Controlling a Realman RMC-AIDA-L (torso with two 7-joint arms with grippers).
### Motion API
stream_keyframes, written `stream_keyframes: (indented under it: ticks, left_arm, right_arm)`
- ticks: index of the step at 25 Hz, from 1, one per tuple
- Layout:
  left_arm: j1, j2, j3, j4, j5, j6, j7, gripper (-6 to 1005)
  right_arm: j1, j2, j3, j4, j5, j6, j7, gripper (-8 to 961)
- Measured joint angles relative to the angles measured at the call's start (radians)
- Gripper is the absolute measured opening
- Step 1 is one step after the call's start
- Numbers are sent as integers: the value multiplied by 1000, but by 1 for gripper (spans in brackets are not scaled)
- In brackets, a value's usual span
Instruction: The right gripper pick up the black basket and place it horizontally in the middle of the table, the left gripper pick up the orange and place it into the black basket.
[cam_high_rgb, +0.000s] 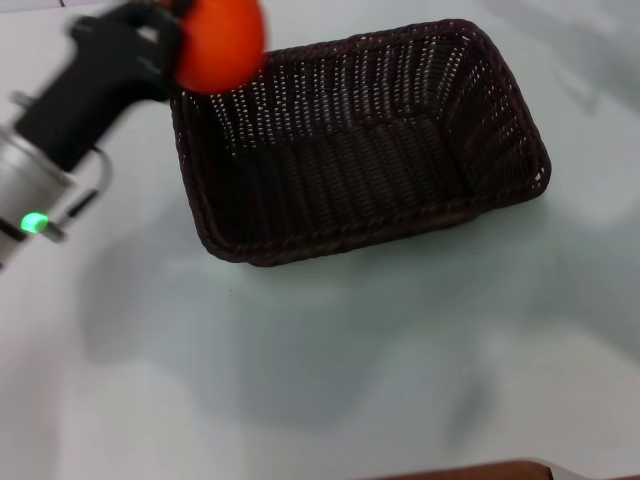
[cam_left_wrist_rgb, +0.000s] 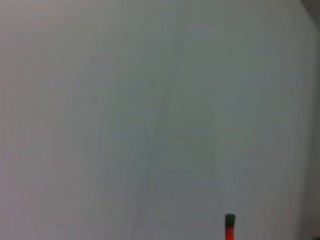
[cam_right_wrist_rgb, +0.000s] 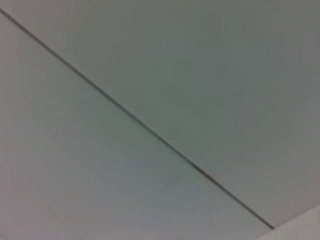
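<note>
Upper left of the frame: left hand (cam_high_rgb: 175, 45) clenched on the orange (cam_high_rgb: 218, 42), held above the black basket's (cam_high_rgb: 360, 150) left rim corner. Basket sits mid-worktop (cam_high_rgb: 330, 370). Right hand out of sight.

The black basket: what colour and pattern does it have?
The black basket is dark brown-black woven wicker with a braided rim, shown best in the head view.

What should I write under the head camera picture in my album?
The left claw carries the orange above the black basket's corner.
</note>
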Motion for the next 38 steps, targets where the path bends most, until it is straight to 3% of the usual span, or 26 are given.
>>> stream_keyframes:
  ticks: [1, 5, 15, 18, 23, 29, 33, 38]
  left_arm:
    - [-9, -10, 27, 2, 20, 0, 8, 63]
    - [-39, -13, 93, 35, 23, 2, 26, 91]
    - [-63, -18, 110, 151, -114, 8, 66, 262]
    - [-61, -19, 99, 219, -213, -14, 121, 366]
    - [-26, -18, 9, 311, -364, -117, 296, 565]
    - [-10, -16, -211, 450, -421, -211, 424, 910]
    - [-1, -19, -292, 495, -427, -238, 425, 910]
    - [5, -19, -309, 518, -432, -241, 425, 910]
  right_arm:
    - [1, -1, 12, 16, 14, -1, -22, 725]
    - [0, -3, 48, 54, 35, 5, -84, 725]
    - [1, -9, 130, 216, 158, 11, -381, 724]
    - [-3, -10, 142, 281, 223, 12, -542, 723]
    - [-3, 5, 208, 437, 380, 11, -906, 723]
    - [1, 9, 294, 650, 559, 22, -1319, 725]
    - [3, 11, 338, 735, 620, 50, -1479, 724]
    - [16, 11, 360, 760, 626, 76, -1520, 724]
